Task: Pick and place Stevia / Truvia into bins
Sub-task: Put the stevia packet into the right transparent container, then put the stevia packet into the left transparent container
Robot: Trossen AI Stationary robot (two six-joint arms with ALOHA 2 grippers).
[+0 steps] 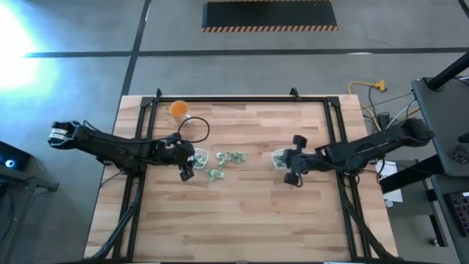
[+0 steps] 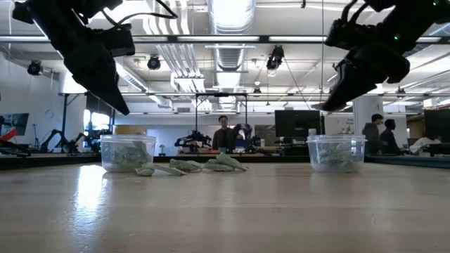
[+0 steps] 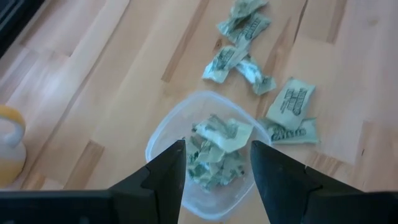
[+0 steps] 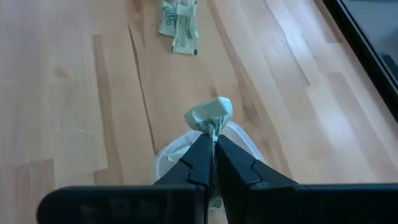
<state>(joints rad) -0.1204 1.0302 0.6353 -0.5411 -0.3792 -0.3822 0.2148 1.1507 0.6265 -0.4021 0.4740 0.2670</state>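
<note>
Two clear bins stand on the wooden table. The left bin (image 1: 199, 158) (image 3: 214, 155) holds several pale green Stevia / Truvia sachets, and my left gripper (image 3: 214, 149) (image 1: 188, 164) hangs open above it with nothing between its fingers. More sachets (image 1: 231, 158) (image 3: 239, 46) lie loose on the table just right of that bin. My right gripper (image 4: 211, 138) (image 1: 287, 158) is shut on one crumpled sachet (image 4: 210, 114) above the right bin (image 1: 279, 158) (image 2: 337, 152), which also holds sachets. My right gripper pinches the crumpled sachet by its lower end (image 4: 212, 129) between its two fingertips. The rest of the sachet sticks out beyond the tips. The fingers slant down from the table's right side. The sachet is lifted clear, over the right bin's rim (image 4: 245, 134).
An orange cup (image 1: 178, 109) stands at the far left of the table, with a dark cable loop (image 1: 195, 129) beside it. Black frame rails (image 1: 234, 100) run along the table's far edge and sides. Bare wood lies between the bins and the near edge.
</note>
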